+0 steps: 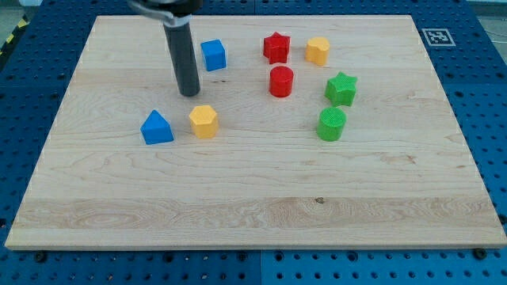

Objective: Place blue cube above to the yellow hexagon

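Note:
The blue cube point(213, 55) sits near the view's top, left of centre. The yellow hexagon point(203, 121) lies below it, toward the view's left centre. My tip point(189, 93) rests on the board between them, just left and below the blue cube and a little above the yellow hexagon, touching neither. The rod rises from the tip to the view's top edge.
A blue triangular block point(157, 127) lies left of the yellow hexagon. A red star point(276, 47), a yellow heart point(318, 51), a red cylinder point(280, 81), a green star point(341, 89) and a green cylinder point(332, 124) stand at the right. The wooden board point(253, 214) lies on a blue perforated table.

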